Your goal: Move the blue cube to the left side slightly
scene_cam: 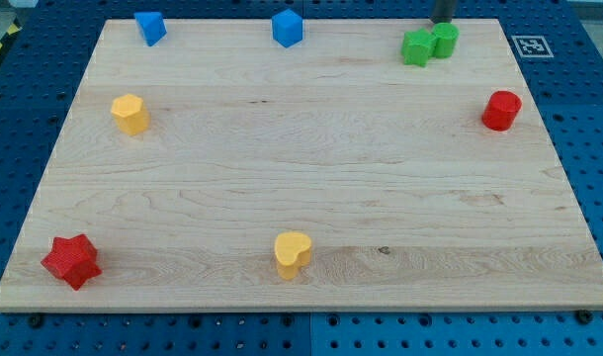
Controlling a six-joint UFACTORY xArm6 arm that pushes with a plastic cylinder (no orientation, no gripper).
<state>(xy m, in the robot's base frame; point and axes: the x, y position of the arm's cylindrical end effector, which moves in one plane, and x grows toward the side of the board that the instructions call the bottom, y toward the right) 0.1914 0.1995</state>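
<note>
The blue cube [288, 28] sits near the view's top edge of the wooden board [301, 198], about at its middle. A second blue block [150, 27], wedge-like in shape, sits near the top left. My tip [444, 22] shows at the view's top right as a dark rod end, right above the two green blocks [429, 44]. It is far to the right of the blue cube and apart from it.
A yellow block [129, 114] lies at the left, a red cylinder [501, 110] at the right, a red star [71, 261] at the bottom left, and a yellow heart [293, 253] at the bottom middle. Blue pegboard [578, 326] surrounds the board.
</note>
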